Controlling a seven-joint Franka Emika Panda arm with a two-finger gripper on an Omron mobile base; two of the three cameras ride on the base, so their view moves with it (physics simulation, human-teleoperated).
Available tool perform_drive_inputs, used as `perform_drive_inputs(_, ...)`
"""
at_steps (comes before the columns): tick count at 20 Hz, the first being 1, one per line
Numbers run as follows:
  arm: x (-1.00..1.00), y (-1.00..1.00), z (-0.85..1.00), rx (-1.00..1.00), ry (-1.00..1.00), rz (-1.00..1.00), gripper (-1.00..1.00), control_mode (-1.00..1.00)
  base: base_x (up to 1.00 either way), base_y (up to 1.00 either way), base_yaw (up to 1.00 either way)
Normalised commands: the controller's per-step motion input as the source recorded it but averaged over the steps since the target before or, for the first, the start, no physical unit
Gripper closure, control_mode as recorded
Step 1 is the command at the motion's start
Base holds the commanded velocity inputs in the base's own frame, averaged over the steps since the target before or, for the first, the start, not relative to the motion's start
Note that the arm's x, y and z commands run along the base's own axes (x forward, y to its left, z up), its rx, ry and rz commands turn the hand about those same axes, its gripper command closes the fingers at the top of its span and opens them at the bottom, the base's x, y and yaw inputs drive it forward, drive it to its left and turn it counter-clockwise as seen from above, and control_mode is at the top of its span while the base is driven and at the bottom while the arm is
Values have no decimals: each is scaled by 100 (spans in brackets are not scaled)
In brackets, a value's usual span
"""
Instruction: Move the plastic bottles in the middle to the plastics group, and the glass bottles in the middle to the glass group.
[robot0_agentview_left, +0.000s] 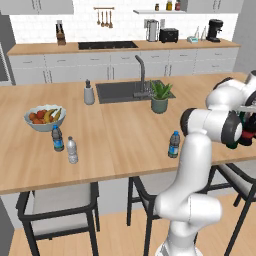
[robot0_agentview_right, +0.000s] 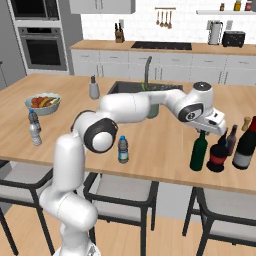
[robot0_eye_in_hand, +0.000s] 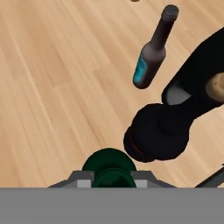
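My gripper (robot0_agentview_right: 203, 131) is shut on the neck of the tall dark green wine bottle (robot0_agentview_right: 198, 154), which stands upright on the wooden island at the right. In the hand view the green bottle's top (robot0_eye_in_hand: 108, 165) sits between my fingertips. Close beside it is the squat black bottle with a red band (robot0_agentview_right: 218, 155) (robot0_eye_in_hand: 157, 135). Just beyond are the glass group's thin-necked bottle (robot0_agentview_right: 231, 140) (robot0_eye_in_hand: 151, 57) and a big dark bottle (robot0_agentview_right: 245, 145). The small blue-labelled plastic bottle (robot0_agentview_right: 123, 150) (robot0_agentview_left: 173, 144) stands mid-counter near the front edge. The plastics group (robot0_agentview_left: 58, 139) (robot0_agentview_left: 72, 150) is at the far left.
A fruit bowl (robot0_agentview_left: 44, 117) sits behind the plastics group. A grey soap dispenser (robot0_agentview_left: 89, 93), the sink (robot0_agentview_left: 120, 91) with its tap, and a potted plant (robot0_agentview_left: 160, 97) line the island's back. A brown shaker (robot0_agentview_right: 246, 122) stands behind the glass bottles. Stools (robot0_agentview_left: 55, 200) are tucked under the front edge.
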Motion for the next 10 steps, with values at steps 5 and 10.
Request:
perform_drive_inputs(5,8,-5,-22,0,-7,0,100,-100,0,0,0)
perform_drive_inputs(10,-4,9,-43,0,0,0,100,-100,0,0,0)
